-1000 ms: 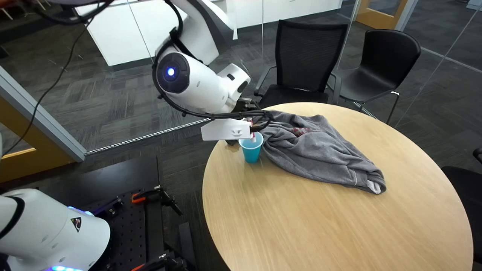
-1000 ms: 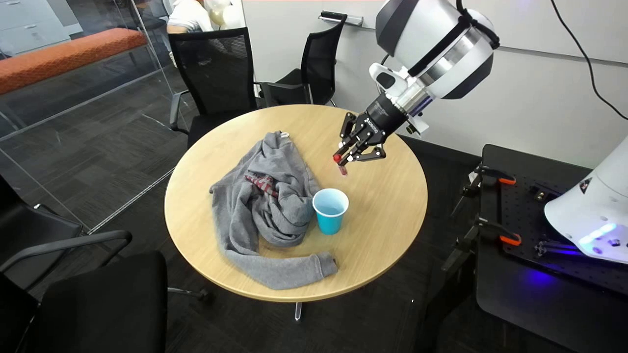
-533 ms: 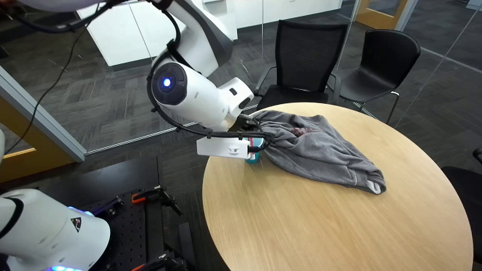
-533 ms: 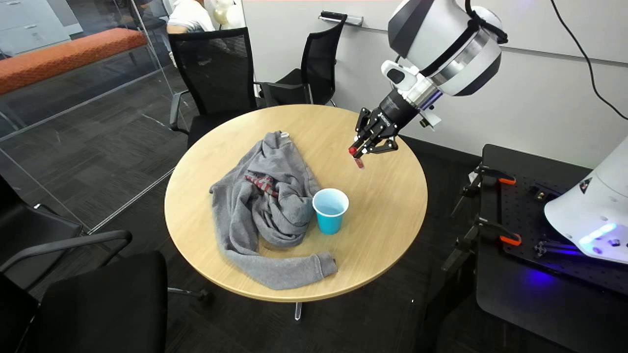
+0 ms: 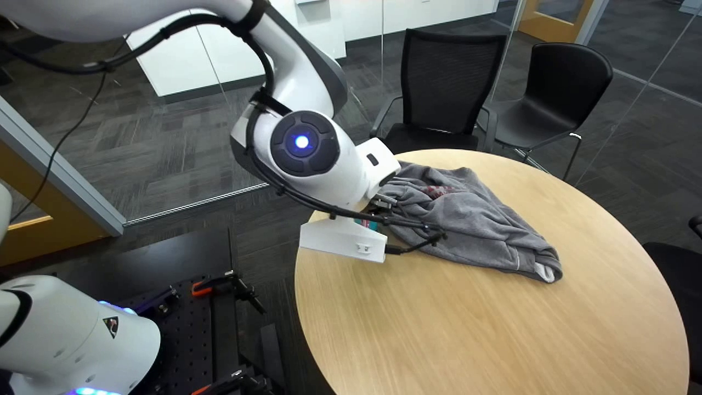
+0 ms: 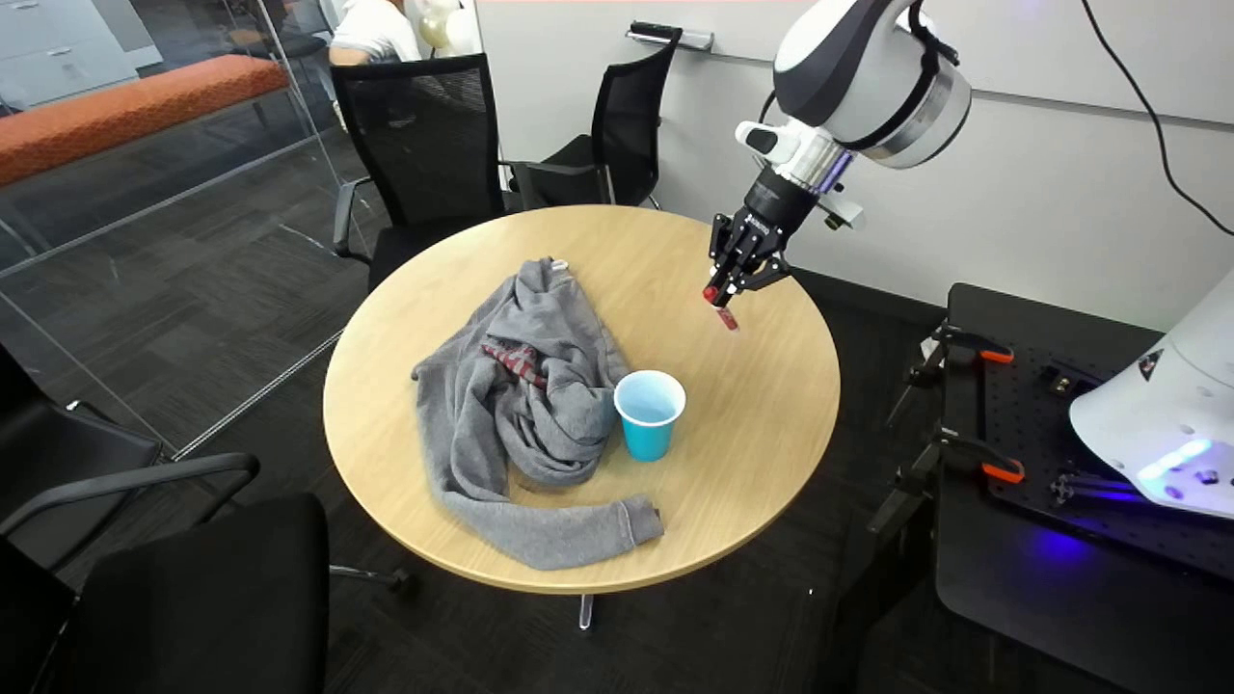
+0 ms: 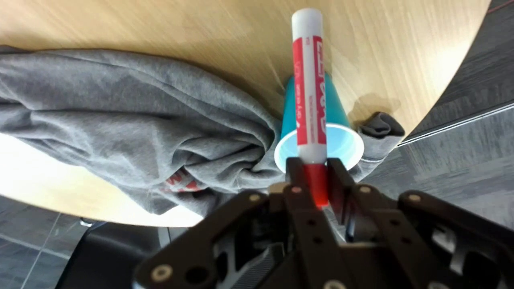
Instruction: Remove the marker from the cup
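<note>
In an exterior view, left to right, with the cup (image 6: 649, 419) as landmark: far to its left, a black chair (image 6: 212, 598) stands beyond the edge of a round wooden table (image 6: 762, 414). Just left of the cup, a grey sweatshirt (image 6: 554, 424) lies crumpled on the table, one sleeve curling in front of the cup; whether cloth and cup touch is hard to tell. The cup, light blue with a white rim, stands upright, and nothing shows inside it. Right of the cup and above the table, the gripper (image 6: 716, 294) reaches down at a slant, its jaws drawn narrow and pinching the red cap end of the marker (image 6: 728, 318). The marker hangs tilted, well apart from the cup. Farthest right of the cup is the white robot base (image 6: 1152, 434).

In the wrist view the marker crosses in front of the cup, which seems only an effect of the angle.

Judging from this, the removal itself looks done: marker out, cup upright. What probably remains is laying the marker on the table beside the cup, letting go and backing away.
</note>
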